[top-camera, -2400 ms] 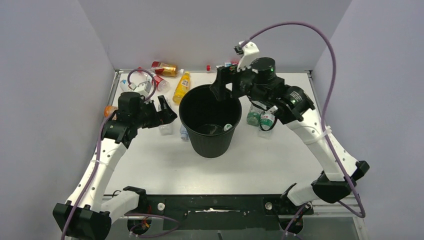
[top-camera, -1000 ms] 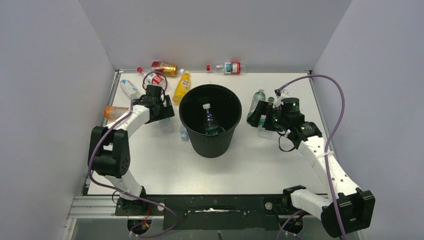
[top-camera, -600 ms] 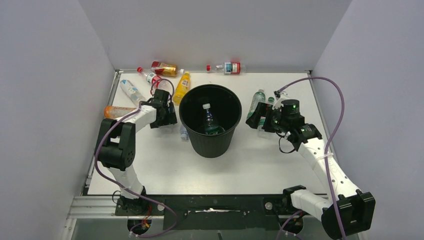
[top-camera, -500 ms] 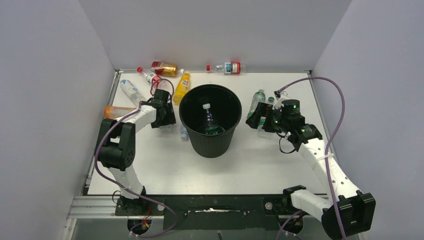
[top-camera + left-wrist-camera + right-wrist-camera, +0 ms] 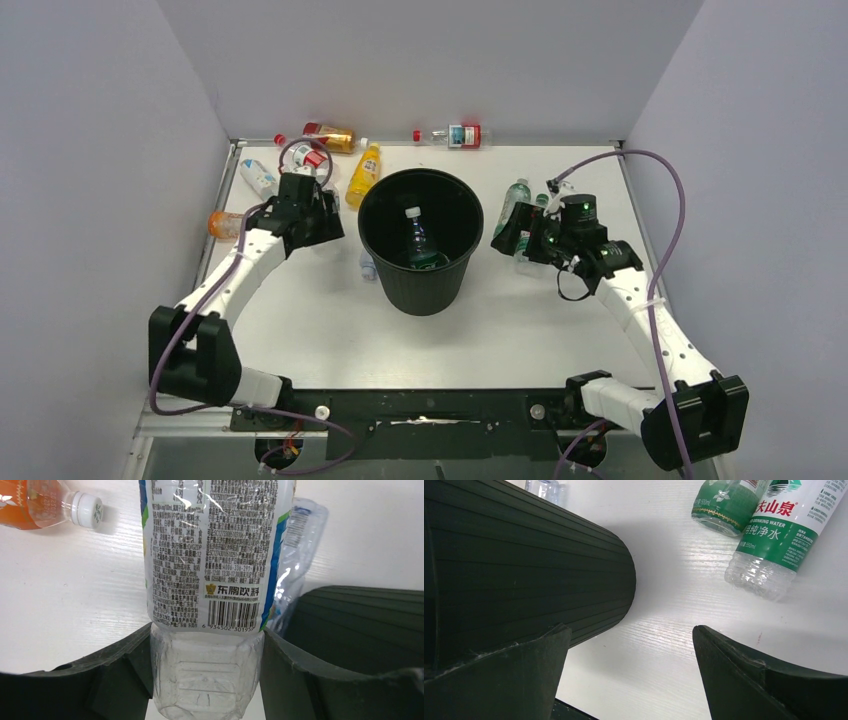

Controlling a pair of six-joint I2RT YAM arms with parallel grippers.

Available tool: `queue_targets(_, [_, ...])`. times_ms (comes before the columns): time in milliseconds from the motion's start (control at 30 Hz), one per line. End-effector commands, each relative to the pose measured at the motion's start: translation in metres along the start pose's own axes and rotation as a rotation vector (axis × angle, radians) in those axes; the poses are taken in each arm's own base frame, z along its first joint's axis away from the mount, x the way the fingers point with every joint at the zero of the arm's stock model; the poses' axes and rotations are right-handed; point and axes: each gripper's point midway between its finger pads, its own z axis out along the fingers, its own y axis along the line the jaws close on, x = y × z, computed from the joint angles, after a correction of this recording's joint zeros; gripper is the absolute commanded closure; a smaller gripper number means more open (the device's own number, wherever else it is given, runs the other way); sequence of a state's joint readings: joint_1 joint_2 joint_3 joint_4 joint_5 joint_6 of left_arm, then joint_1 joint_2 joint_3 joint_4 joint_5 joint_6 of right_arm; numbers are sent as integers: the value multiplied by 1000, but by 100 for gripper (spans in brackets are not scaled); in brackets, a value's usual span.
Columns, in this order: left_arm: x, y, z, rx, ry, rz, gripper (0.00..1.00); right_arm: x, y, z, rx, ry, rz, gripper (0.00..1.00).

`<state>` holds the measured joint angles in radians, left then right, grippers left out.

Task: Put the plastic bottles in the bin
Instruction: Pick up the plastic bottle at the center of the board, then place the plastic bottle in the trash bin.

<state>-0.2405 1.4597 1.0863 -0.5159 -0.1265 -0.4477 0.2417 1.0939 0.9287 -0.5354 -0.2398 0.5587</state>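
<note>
Currently left hand (image 5: pixel 205 677) clamps the base of a clear bottle (image 5: pixel 210 555) with white printed label, just left of the bin (image 5: pixel 425 290). Right hand (image 5: pixel 631 630) stands wide beside the bin wall; two green-labelled bottles (image 5: pixel 774 525) lie on the table (image 5: pixel 664 655) beyond. A white-capped bottle (image 5: pixel 413 238) sits inside the bin.

At the left wrist, the held bottle (image 5: pixel 215 555) ran off the top edge and hid part of a crushed bottle (image 5: pixel 302 540); an orange bottle (image 5: pixel 30 505) was cropped at the corner. From above, the left gripper (image 5: pixel 318 220) covered most of its bottle, and the bin (image 5: pixel 420 290) hid most of a clear bottle (image 5: pixel 367 266). At the right wrist, a green bottle (image 5: pixel 723 507) and a water bottle (image 5: pixel 781 530) were cut by the top edge.
</note>
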Motion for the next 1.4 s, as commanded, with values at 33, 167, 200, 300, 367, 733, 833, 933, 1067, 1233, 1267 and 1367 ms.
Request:
queue_targets(33, [-8, -12, -46, 119, -47, 27, 46, -25, 10, -11, 10, -38, -9, 2])
queue_targets(167, [-10, -10, -66, 147, -44, 28, 46, -26, 13, -20, 22, -12, 16, 2])
queue_targets(200, [-11, -9, -71, 153, -43, 26, 46, -25, 14, -23, 26, -2, 25, 2])
queue_targets(300, [-16, -13, -92, 185, -59, 22, 46, -22, 14, -32, 45, 16, 44, 2])
queue_targets(367, [-18, -15, -105, 208, -76, 20, 46, -19, 11, -38, 66, 29, 54, 2])
queue_targets(733, [-46, -50, -161, 394, -188, -51, 46, -20, 4, -57, 98, -65, 63, 2])
queue_targets(833, [-68, -63, -187, 452, -243, -84, 46, -21, 5, -58, 88, -72, 38, 2])
queue_targets(933, [-82, -80, -208, 516, -249, -89, 46, -20, 5, -56, 74, -71, 15, 2])
queue_targets(1067, [-89, -110, -236, 584, -227, -89, 49, -13, 5, -53, 49, -65, 4, 2])
queue_targets(1233, [-80, -159, -263, 674, -199, -60, 49, -1, 3, -55, 38, -46, -6, 2])
queue_targets(1267, [-76, -170, -265, 693, -188, -51, 49, 1, 3, -56, 33, -44, -6, 2])
queue_targets(1367, [-60, -202, -263, 715, -166, 1, 50, 7, 4, -58, 20, -33, -10, 2])
